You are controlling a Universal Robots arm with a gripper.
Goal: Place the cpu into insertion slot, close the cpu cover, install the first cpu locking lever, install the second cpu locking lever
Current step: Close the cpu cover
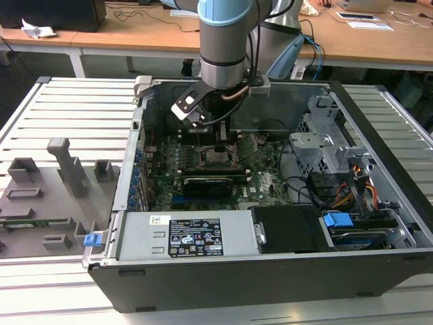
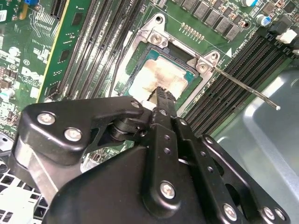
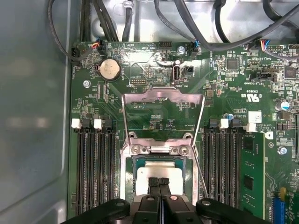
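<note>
Silver-grey cpu [image 3: 159, 167] seated in insertion slot [image 3: 125, 179] | cpu cover [image 3: 162, 93] raised | end effector [image 3: 159, 181] pinched narrow, seemingly touching cpu

Exterior view is facing 12 o'clock, down into the computer case [image 1: 237, 284]; both wrist views are closely sharing the insertion slot [image 2: 135, 52] [image 3: 125, 179].

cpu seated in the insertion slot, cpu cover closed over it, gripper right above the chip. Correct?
Not quite. The cpu does sit in the insertion slot with the gripper right above it, but the cpu cover is open, not closed. The first wrist view shows its frame swung back off the chip, with the board visible through its window.
</note>
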